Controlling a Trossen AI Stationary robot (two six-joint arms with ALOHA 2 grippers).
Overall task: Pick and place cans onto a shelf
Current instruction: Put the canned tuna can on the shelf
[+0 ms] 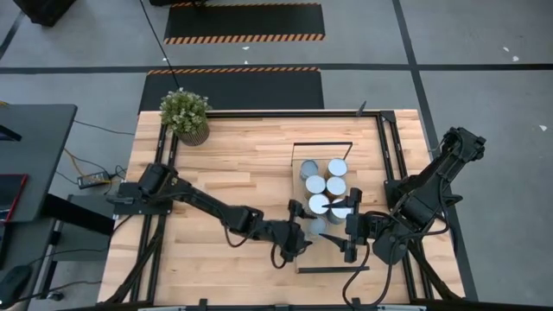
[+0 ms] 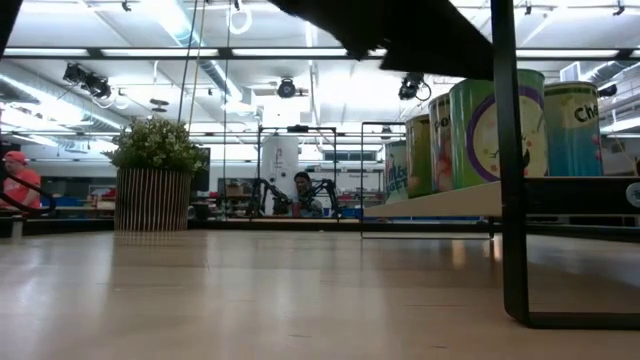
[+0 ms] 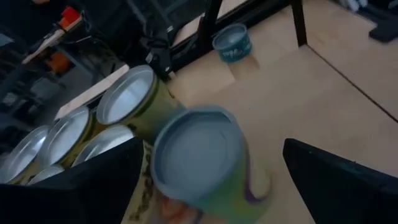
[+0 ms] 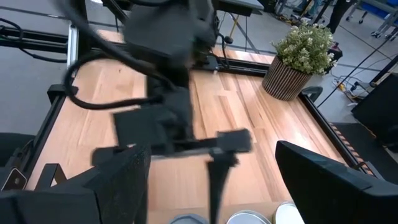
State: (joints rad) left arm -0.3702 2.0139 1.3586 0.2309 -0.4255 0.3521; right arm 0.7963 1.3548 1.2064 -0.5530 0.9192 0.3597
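Several cans (image 1: pixel 326 184) with silver tops stand in two rows on the light-wood shelf (image 1: pixel 301 152) with black end frames, right of the table's middle. They also show in the low view (image 2: pixel 480 130). My left gripper (image 1: pixel 299 238) is open at the shelf's near end. Its fingers (image 3: pixel 87 186) stand on either side of the nearest can (image 3: pixel 200 160), whose side is greenish, and gaps show between them and the can. My right gripper (image 1: pixel 352 230) is open at the shelf's right side, near its near end, and holds nothing. Can tops (image 4: pixel 249 218) show just below it.
A potted green plant (image 1: pixel 185 115) stands at the table's far left. A short teal tin (image 3: pixel 231 42) sits by a black frame bar beyond the left gripper. Bare wood lies left of the shelf (image 1: pixel 225 164). A person (image 2: pixel 303 190) sits in the room behind.
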